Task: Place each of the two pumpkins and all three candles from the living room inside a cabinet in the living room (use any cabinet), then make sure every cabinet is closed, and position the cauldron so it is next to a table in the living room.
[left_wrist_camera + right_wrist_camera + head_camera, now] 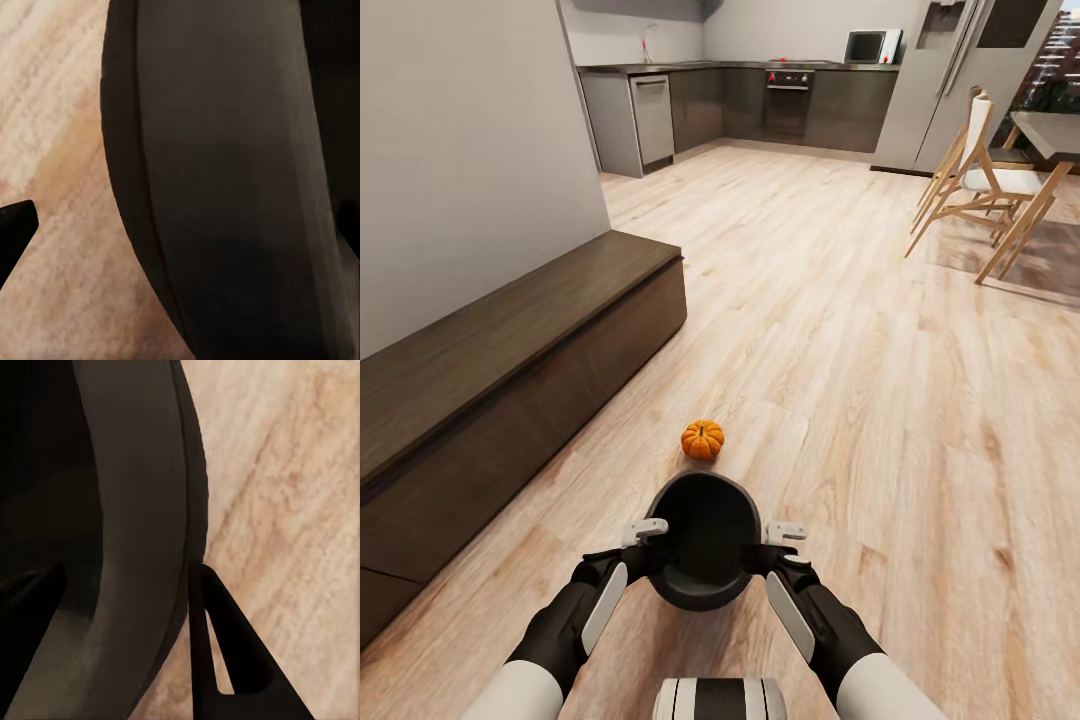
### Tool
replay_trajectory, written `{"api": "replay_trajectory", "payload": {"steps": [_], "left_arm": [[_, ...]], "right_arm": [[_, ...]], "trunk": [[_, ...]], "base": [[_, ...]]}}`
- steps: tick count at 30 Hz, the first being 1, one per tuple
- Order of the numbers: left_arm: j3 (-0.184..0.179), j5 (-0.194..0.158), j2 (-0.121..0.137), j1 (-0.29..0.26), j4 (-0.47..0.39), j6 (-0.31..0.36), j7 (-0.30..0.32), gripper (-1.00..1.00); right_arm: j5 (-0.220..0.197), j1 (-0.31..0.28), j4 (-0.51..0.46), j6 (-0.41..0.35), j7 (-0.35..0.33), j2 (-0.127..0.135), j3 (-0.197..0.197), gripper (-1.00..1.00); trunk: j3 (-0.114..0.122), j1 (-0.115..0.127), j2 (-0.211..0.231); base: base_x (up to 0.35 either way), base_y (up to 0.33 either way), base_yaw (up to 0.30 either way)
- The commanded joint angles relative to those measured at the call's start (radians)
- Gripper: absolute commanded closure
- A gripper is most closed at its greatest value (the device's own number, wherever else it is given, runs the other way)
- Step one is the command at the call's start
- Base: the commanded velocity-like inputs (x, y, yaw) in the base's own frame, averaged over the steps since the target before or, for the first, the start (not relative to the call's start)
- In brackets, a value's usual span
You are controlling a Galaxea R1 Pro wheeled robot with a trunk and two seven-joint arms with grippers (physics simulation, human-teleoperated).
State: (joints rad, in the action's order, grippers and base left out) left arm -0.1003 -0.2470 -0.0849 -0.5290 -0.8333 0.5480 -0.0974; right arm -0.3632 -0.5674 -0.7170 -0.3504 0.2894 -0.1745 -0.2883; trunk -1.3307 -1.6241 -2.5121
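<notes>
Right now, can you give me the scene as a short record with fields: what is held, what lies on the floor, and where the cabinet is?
held object: cauldron, black, mouth facing the head camera
left gripper: at the cauldron's left rim
right gripper: at the cauldron's right rim
on floor: one pumpkin, just beyond the cauldron, apart from it
cabinet: long, dark brown, along the wall on the robot's left, fronts shut
background: kitchen far ahead; table and chair at right
</notes>
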Motion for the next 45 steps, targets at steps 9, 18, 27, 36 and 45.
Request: {"api": "replay_trajectory", "payload": {"steps": [9,18,27,36,45], "left_arm": [[-0.004,-0.011,0.001,0.000,-0.004,0.003,-0.010,1.00],[-0.003,-0.011,0.001,0.000,-0.005,0.003,-0.013,1.00],[-0.003,-0.011,0.001,-0.001,-0.005,0.004,-0.015,1.00],[-0.003,-0.012,0.001,-0.001,-0.004,0.004,-0.013,1.00],[-0.003,-0.012,0.001,-0.001,-0.005,0.004,-0.012,1.00]], "right_arm": [[-0.005,0.000,-0.001,-0.004,0.010,0.000,-0.002,1.00],[-0.005,0.000,-0.001,-0.004,0.010,0.000,-0.002,1.00],[-0.007,0.000,-0.001,-0.003,0.010,0.000,-0.002,1.00],[-0.010,0.000,-0.001,0.013,0.011,0.000,-0.002,1.00],[-0.010,0.000,-0.001,0.013,0.011,0.000,-0.002,1.00]], "trunk": [[-0.001,0.000,0.000],[-0.001,0.000,0.000],[-0.001,0.000,0.000],[0.007,0.001,0.000],[0.015,0.002,0.001]], "base": [[0.000,0.000,0.000],[0.000,0.000,0.000],[0.000,0.000,0.000],[0.000,0.000,0.000],[0.000,0.000,0.000]]}}
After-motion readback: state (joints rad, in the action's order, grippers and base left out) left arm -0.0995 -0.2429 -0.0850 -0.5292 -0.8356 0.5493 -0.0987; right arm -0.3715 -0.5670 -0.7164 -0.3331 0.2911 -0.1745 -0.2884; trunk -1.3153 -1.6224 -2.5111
